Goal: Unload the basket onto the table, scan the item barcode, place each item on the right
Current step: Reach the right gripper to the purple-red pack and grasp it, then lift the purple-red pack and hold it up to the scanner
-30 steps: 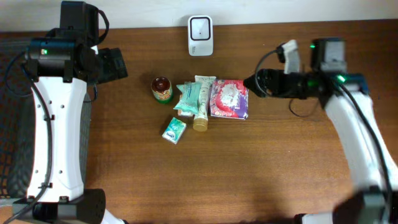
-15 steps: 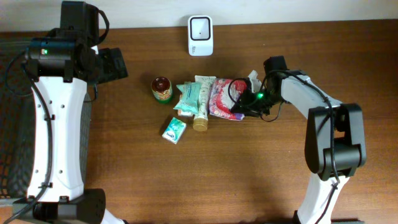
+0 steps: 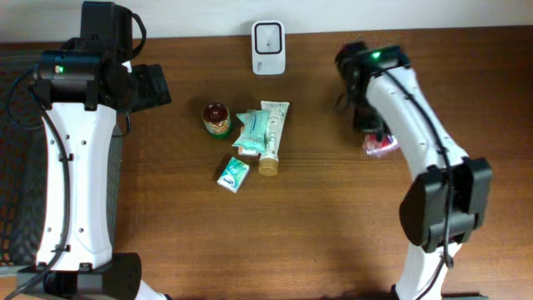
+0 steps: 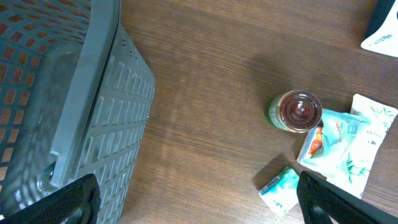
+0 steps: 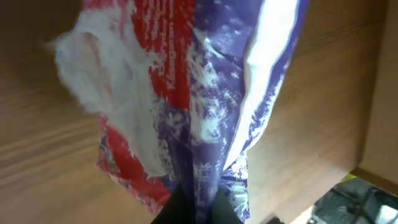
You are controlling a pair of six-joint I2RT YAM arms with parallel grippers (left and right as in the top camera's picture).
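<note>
— Overhead: where's the packet (image 3: 380, 146)?
— The right gripper (image 3: 376, 137) is clamped on it, over the desk's (image 3: 333, 242) right side, well apart from the scanner (image 3: 268, 47) at the far edge. Not scanned yet, I'd say.
— Left wrist?
— The left gripper (image 4: 199, 208) gapes empty near the basket (image 4: 62, 93), out of the way.
— Right wrist?
— Its fingers (image 5: 177, 210) pinch the packet's edge, so its faces are bare for scanning, I reckon.

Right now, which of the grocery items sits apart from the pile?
The red-and-purple packet, pinched in the right gripper, away from the rest; the jar, green pouch, tube and small green box lie clustered mid-table.
</note>
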